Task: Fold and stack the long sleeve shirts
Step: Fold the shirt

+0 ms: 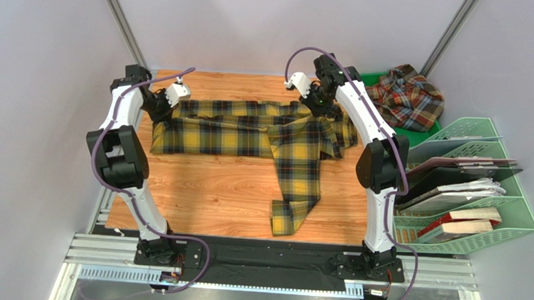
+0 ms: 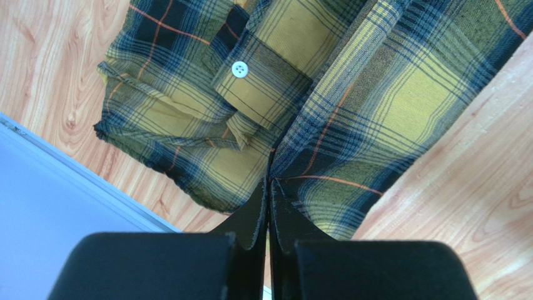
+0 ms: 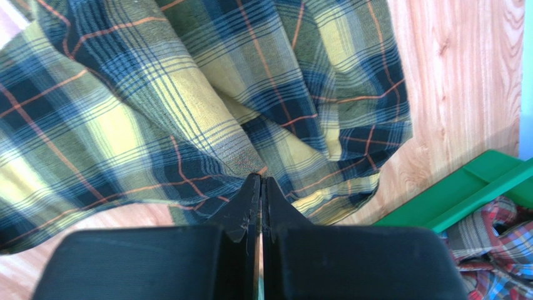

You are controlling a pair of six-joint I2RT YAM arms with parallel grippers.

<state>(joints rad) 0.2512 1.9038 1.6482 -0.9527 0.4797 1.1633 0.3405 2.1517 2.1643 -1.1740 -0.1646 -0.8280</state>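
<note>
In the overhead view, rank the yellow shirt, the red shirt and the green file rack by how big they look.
Largest: the yellow shirt and the green file rack, too close to rank.
Smallest: the red shirt, bunched up, clearly.

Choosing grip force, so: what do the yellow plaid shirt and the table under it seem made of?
Yellow plaid shirt: soft woven cloth, likely flannel, matte; visible weave, limp folds. Table: wood or wood-look laminate, slight sheen; grain lines, knots.

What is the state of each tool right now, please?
Left tool: closed, pinching the yellow shirt.
Right tool: closed, pinching the same yellow shirt.
</note>
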